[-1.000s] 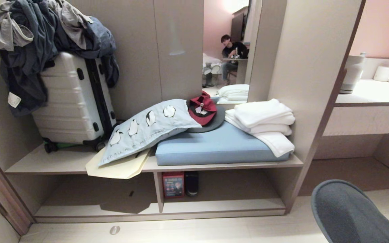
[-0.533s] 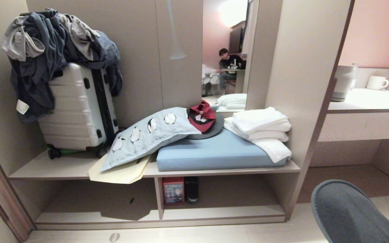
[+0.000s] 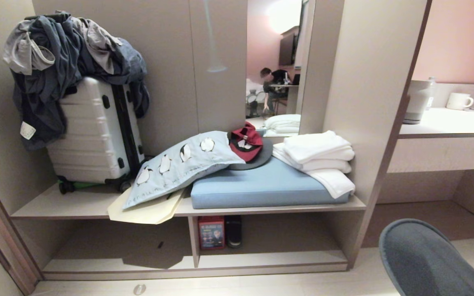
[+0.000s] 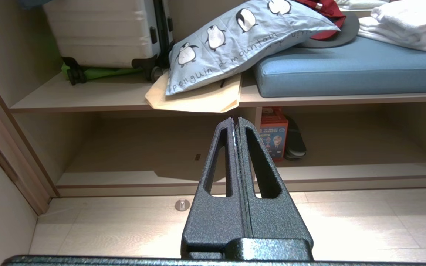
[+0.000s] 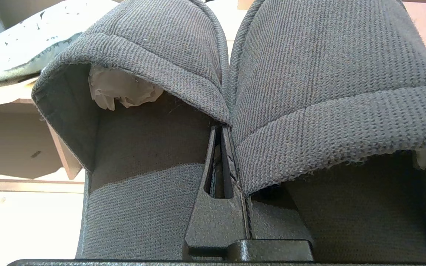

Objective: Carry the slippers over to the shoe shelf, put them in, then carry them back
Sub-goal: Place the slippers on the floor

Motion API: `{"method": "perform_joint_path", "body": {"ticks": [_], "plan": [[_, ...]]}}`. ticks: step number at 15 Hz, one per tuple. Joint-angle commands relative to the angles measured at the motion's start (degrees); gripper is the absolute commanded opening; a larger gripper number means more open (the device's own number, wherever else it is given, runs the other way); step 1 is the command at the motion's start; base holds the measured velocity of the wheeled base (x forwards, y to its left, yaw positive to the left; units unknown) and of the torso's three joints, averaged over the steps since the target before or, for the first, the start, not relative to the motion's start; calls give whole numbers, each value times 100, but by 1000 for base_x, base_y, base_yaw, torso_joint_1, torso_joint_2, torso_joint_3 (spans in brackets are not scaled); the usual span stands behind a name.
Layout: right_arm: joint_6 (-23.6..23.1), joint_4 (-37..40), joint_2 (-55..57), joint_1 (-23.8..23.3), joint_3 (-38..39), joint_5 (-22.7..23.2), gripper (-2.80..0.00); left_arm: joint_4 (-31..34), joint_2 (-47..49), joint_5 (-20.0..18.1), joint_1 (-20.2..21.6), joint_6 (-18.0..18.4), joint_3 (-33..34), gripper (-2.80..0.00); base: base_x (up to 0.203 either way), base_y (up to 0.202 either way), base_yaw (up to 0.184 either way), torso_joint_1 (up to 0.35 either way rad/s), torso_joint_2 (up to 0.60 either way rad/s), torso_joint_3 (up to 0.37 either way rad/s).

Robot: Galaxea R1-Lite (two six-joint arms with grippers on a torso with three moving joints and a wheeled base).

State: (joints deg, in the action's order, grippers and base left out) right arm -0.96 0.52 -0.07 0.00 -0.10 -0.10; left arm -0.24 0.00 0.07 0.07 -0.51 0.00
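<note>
The dark grey slippers (image 3: pixel 422 259) hang side by side at the lower right of the head view, toes pointing away from me. My right gripper (image 5: pixel 221 127) is shut on them, pinching the two adjoining inner walls, one finger inside each slipper (image 5: pixel 154 48). White paper stuffing sits in one toe. The shoe shelf (image 3: pixel 270 259) is the low wood-grain cubby ahead, with a vertical divider (image 3: pixel 194 238) and a pale base board (image 4: pixel 346 171). My left gripper (image 4: pixel 235 119) is shut and holds nothing; it points at the cubby from above the floor.
A red box (image 3: pixel 211 232) and a black shoe (image 3: pixel 233 231) stand just right of the divider. On the bench above are a suitcase (image 3: pixel 93 131) draped with clothes, a penguin pillow (image 3: pixel 179 164), a blue cushion (image 3: pixel 261 185) and white towels (image 3: pixel 319 158). A desk recess is at right.
The whole head view shifted down as the camera moved, then settled. The slippers keep their place in the view. The person in the mirror has bent forward.
</note>
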Motion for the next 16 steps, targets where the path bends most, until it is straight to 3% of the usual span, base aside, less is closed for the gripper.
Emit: {"method": "perform_joint_path", "body": {"ticks": [1,16], "plan": [[0,0,7,0,1,1,-280,-2,0,1,1,-2,0,-280,0,0,0,0,0,0],[0,0,7,6,1,1,-280,-2,0,1,1,-2,0,-280,0,0,0,0,0,0]]}}
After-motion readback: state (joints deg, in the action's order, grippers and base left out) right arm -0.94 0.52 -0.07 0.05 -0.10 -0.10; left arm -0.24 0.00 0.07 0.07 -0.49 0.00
